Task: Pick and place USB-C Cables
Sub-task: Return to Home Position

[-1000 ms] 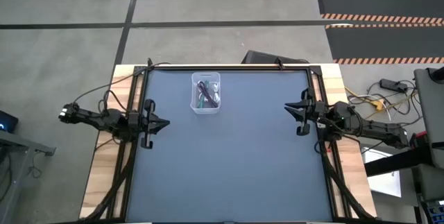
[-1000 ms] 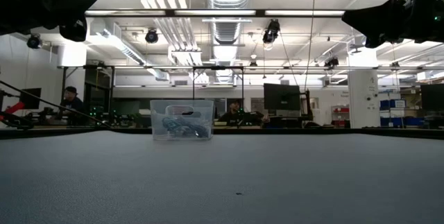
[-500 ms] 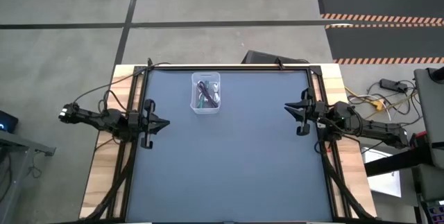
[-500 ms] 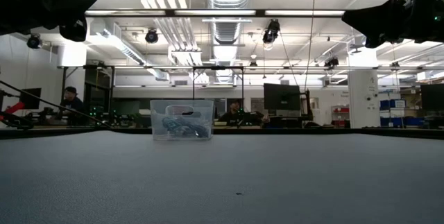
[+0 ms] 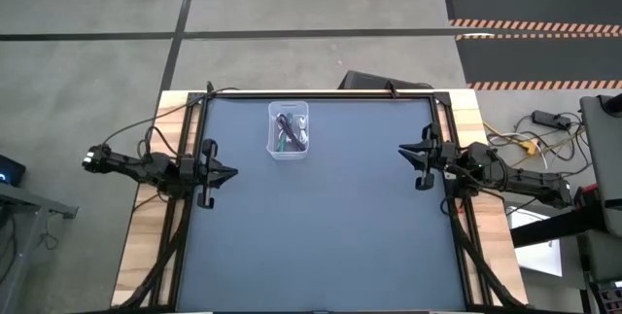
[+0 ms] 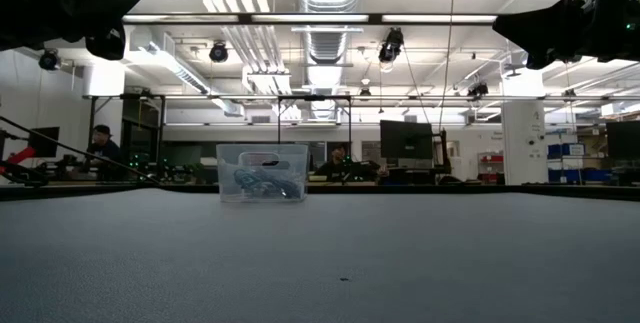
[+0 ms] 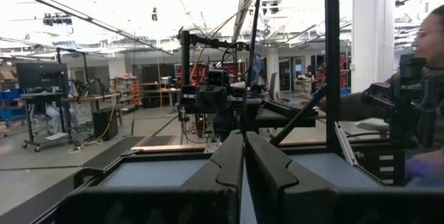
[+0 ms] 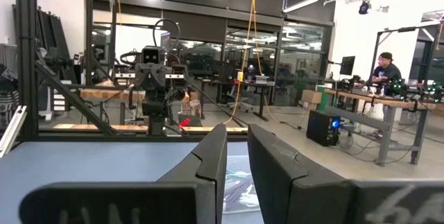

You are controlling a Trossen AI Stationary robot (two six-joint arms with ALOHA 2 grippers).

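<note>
The USB-C cables (image 5: pixel 289 132) lie bundled inside a small clear bin (image 5: pixel 275 147) that stands on the dark mat near the table's far edge; dark purple, teal and white show among them. In the low view the bin (image 6: pixel 262 155) stands upright with the cables (image 6: pixel 258 185) on its bottom. My left gripper (image 5: pixel 233 172) hovers at the table's left side, shut, touching nothing. My right gripper (image 5: pixel 400 150) hovers at the right side, its fingers a narrow gap apart and empty. In the wrist views each gripper (image 7: pixel 244 139) (image 8: pixel 237 130) points level across the table.
A black frame (image 5: pixel 321 93) runs round the mat, with wooden table edges (image 5: pixel 146 246) outside it. The mat between the arms and toward the near edge is bare (image 5: pixel 321 236). People sit and stand at benches beyond the table (image 6: pixel 100 141) (image 8: pixel 383 68) (image 7: pixel 429 78).
</note>
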